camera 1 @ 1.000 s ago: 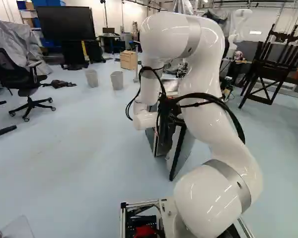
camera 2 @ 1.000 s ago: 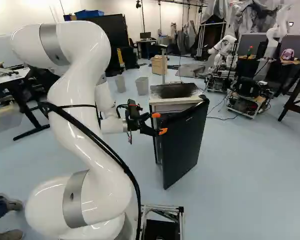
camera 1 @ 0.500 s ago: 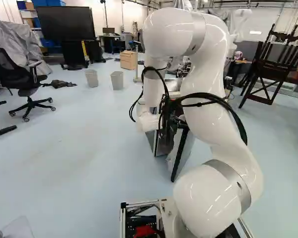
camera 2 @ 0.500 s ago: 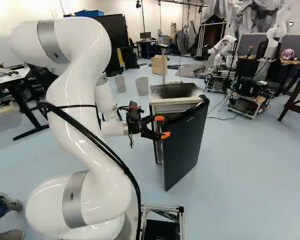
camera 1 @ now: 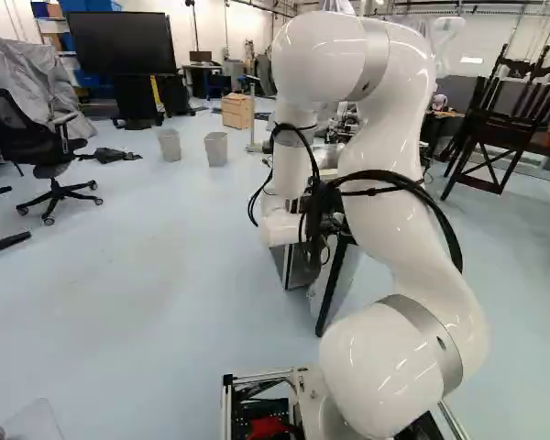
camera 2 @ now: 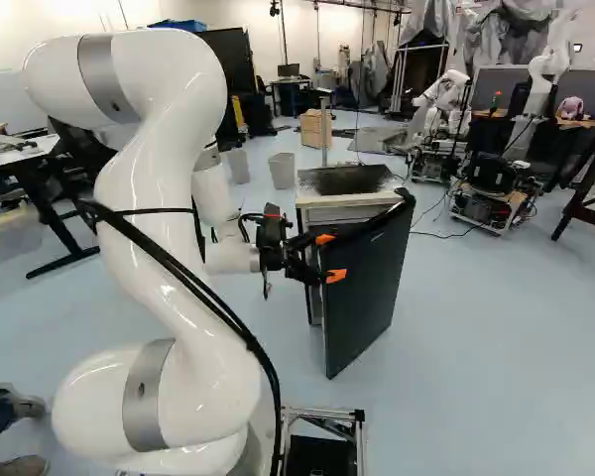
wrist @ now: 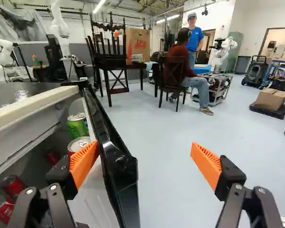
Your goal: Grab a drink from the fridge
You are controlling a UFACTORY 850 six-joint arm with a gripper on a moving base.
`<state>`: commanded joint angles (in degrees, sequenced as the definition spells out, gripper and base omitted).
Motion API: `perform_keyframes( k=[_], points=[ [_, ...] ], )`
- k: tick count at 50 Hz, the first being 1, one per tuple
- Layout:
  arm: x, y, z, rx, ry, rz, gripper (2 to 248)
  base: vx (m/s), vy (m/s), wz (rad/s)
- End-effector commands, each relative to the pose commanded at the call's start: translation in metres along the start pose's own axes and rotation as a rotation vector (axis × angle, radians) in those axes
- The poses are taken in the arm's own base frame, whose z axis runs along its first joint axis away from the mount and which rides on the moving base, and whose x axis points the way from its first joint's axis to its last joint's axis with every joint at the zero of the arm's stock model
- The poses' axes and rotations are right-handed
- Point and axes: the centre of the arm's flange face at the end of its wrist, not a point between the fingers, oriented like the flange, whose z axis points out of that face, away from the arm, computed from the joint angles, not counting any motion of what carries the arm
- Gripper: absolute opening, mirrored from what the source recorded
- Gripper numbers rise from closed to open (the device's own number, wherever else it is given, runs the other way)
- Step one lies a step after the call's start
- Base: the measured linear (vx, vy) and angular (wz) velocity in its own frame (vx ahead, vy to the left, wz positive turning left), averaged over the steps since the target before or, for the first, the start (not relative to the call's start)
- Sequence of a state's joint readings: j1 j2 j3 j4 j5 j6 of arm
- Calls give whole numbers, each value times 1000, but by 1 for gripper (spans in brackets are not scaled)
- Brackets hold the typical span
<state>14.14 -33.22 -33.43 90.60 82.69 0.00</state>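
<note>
Drink (wrist: 77, 126), green & upright, sits just inside the door (wrist: 115, 159), next to a silver-topped can (wrist: 79, 144). If full, it's prob. fairly light but not weightless; thin-walled, so stiff till squeezed hard, then may dent; slick if cold/wet. Best hold: mid-body, from 2 sides, kept level. Gripper (wrist: 143, 154) is spread wide w/ nothing held: one pad (wrist: 83, 164) on door's inner side, other well outside door. Red cans (wrist: 12, 186) lie deeper in fridge (wrist: 26, 115), farther from door.
</note>
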Motion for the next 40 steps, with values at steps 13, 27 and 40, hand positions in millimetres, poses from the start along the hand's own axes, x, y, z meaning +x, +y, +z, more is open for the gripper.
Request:
perform_keyframes(
  k=[13,27,40],
  points=[
    [2,7,14,-40,0,0,247,0,0,0],
    [5,12,35,-99,0,10,247,0,0,0],
    [8,15,59,-163,1,27,247,0,0,0]
  ],
)
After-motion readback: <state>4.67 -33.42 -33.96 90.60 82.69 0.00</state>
